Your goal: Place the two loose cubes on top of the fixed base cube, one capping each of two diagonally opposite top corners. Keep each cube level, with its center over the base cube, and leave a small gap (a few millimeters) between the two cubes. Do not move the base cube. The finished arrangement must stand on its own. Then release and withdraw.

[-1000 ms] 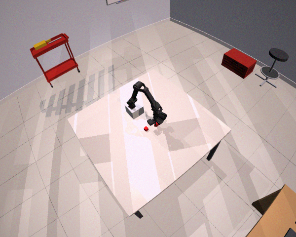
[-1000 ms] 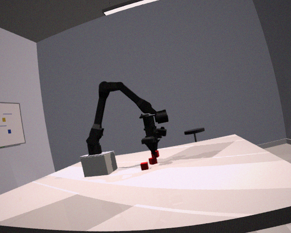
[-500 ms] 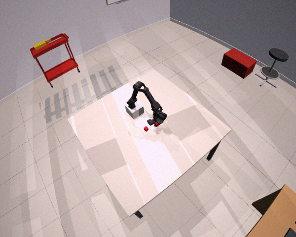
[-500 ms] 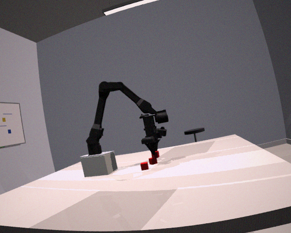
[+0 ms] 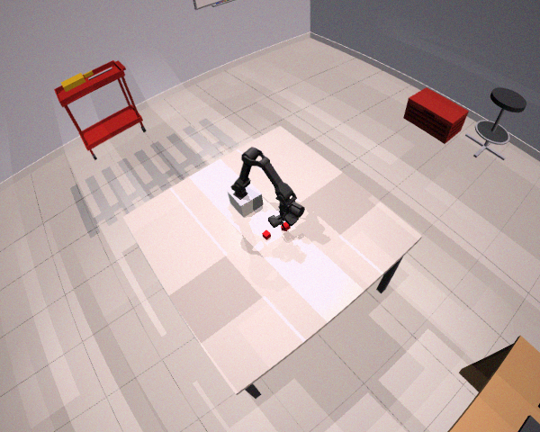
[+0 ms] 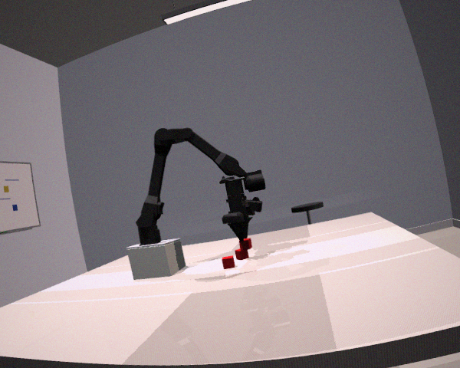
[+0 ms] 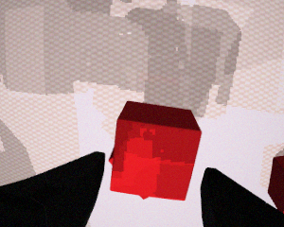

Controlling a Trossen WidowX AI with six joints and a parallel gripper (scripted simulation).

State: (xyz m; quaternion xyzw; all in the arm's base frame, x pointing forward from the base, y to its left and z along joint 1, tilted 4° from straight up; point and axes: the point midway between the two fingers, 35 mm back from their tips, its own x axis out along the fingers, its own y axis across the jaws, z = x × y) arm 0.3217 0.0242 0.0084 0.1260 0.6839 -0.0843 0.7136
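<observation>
One red cube (image 5: 285, 227) (image 6: 245, 243) (image 7: 155, 158) sits over the base cube (image 6: 241, 254), offset from it and about level. The base cube is mostly hidden under it in the wrist view, where only small red corners show at its left and bottom. My gripper (image 6: 243, 238) (image 7: 154, 170) is open around the upper cube, with a narrow gap showing on each side in the wrist view. The other loose cube (image 5: 266, 234) (image 6: 228, 262) (image 7: 280, 182) lies on the table, apart from the stack. Exact contact between the stacked cubes is too small to tell.
The arm stands on a grey block (image 5: 246, 204) (image 6: 149, 263) on the table (image 5: 205, 297) (image 6: 238, 317). Shadows of the arm fall across the table top. A red cart, a red drawer box and a stool stand off the table.
</observation>
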